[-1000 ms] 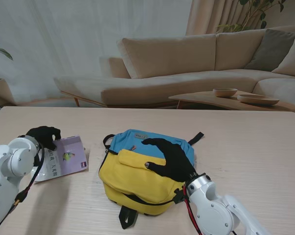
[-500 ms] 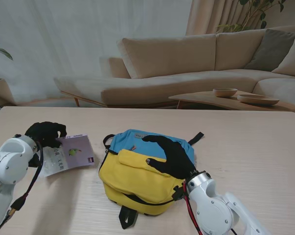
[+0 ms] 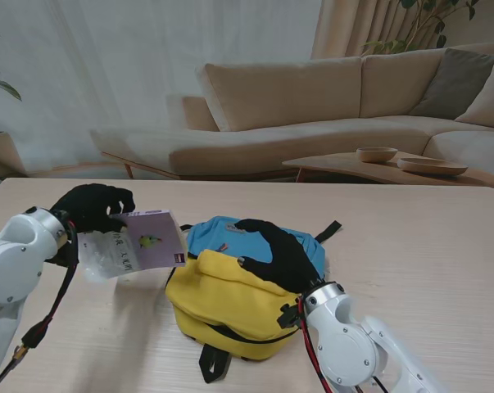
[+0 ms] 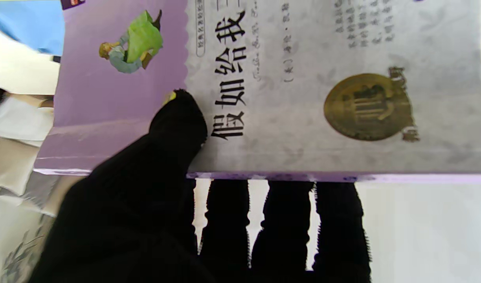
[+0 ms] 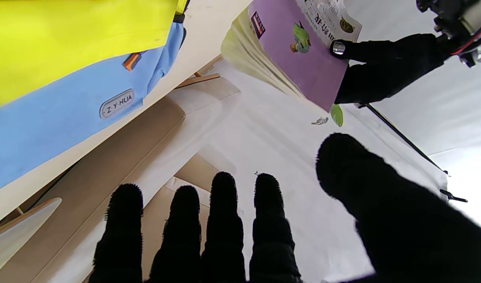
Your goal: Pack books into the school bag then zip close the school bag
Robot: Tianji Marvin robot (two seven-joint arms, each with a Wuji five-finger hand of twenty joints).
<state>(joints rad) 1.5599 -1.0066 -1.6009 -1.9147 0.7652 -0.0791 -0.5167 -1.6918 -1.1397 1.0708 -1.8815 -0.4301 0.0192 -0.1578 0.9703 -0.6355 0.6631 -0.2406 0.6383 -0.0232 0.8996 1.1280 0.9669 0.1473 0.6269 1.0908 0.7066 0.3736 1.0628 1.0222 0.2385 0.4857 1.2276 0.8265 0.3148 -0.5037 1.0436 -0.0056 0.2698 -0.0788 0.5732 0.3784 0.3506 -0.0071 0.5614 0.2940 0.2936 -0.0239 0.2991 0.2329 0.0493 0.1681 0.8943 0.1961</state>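
1. The left hand [image 3: 93, 209], at the left middle of the stand's view, is holding a book [image 3: 140, 242] clear of the table [image 3: 427, 237].
2. In the left wrist view the thumb [image 4: 173, 122] is pressing on the book's purple and grey cover [image 4: 264, 78], while the other four fingers [image 4: 279, 220] are lying side by side under its edge, so the book is being pinched between them.
3. The book is hanging tilted just left of the school bag [image 3: 238, 286] (its lower corner is close to the bag's blue top).
4. The school bag is lying at the lower centre of the frame, yellow front nearer to me, blue back panel farther away.
5. The right hand [image 3: 283, 254] is reaching over the bag's upper right part; in the right wrist view its fingers [image 5: 224, 224] are standing straight and slightly apart, the thumb [image 5: 354, 173] held wide, gripping nothing visible.
6. A sofa [image 3: 312, 106] is filling the upper half of the frame.
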